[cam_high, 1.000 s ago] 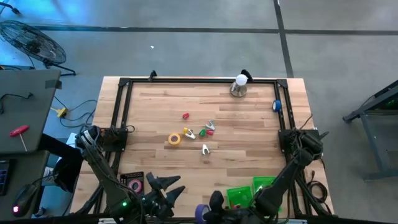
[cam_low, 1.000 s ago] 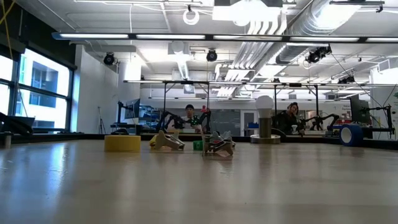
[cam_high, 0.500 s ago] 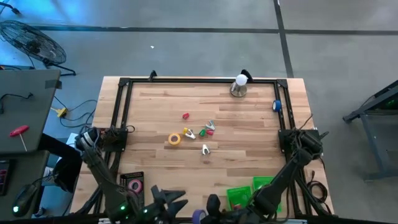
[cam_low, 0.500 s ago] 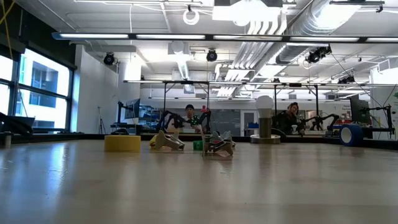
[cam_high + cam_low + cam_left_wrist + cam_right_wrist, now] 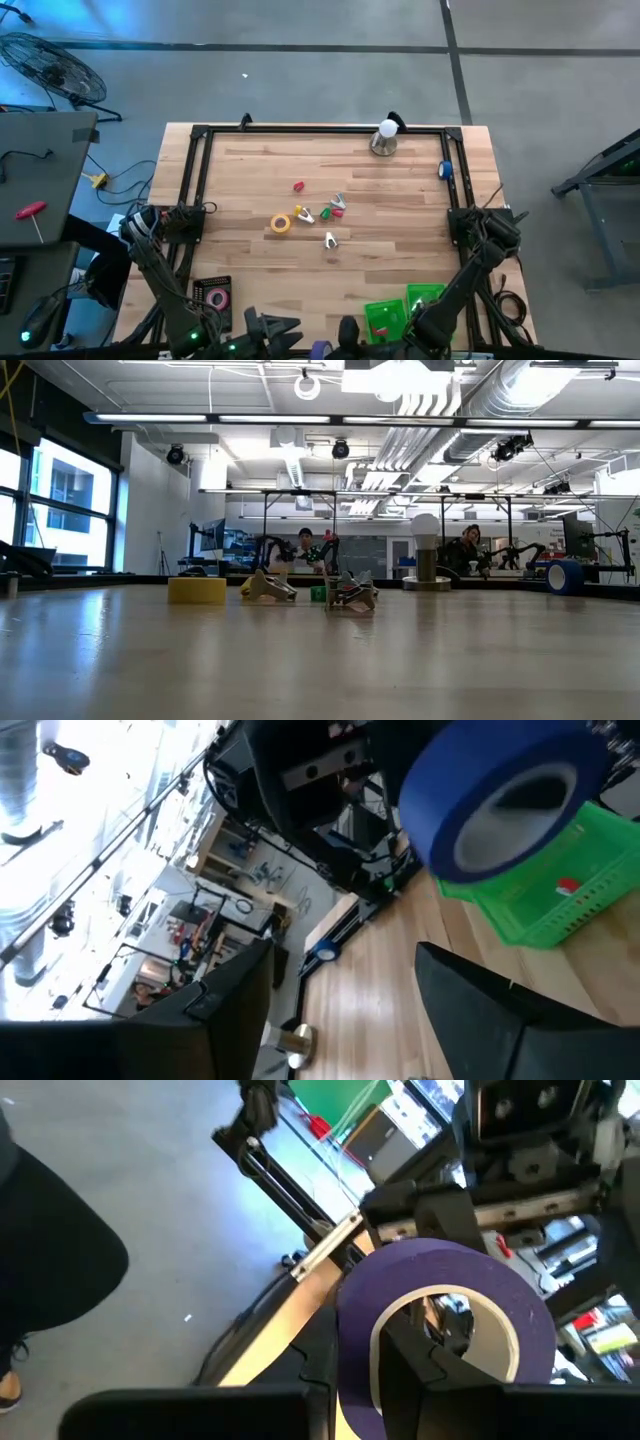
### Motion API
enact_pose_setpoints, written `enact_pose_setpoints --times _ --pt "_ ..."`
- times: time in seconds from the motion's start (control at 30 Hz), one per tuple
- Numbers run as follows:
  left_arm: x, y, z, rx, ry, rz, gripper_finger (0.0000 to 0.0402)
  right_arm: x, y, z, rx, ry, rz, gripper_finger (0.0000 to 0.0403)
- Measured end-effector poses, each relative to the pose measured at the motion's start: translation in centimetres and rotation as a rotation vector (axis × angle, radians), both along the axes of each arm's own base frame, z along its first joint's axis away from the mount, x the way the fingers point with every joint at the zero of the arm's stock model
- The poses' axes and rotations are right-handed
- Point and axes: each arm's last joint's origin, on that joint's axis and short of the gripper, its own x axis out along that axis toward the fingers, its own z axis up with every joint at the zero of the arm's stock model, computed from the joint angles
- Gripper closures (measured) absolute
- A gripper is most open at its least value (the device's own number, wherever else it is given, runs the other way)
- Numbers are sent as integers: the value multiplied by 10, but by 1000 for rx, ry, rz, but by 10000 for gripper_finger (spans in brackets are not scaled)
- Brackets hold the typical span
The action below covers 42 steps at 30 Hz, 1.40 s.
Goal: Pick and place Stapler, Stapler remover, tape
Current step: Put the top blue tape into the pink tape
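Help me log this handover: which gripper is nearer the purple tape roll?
Right. The right gripper is shut on the purple tape roll, one finger through its hole. The left gripper hangs just beside it at the table's near edge, jaws open.

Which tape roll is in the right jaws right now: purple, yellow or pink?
The purple tape roll: the right gripper is shut on its ring. The yellow roll lies loose mid-table, and the pink roll sits near the left arm's side.
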Motion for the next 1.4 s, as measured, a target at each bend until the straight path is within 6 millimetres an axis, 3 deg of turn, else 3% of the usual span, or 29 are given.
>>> enact_pose_setpoints --times 1.4 --pt "4 -9 17 37 -11 -212 164 6 -3 2 77 19 69 372"
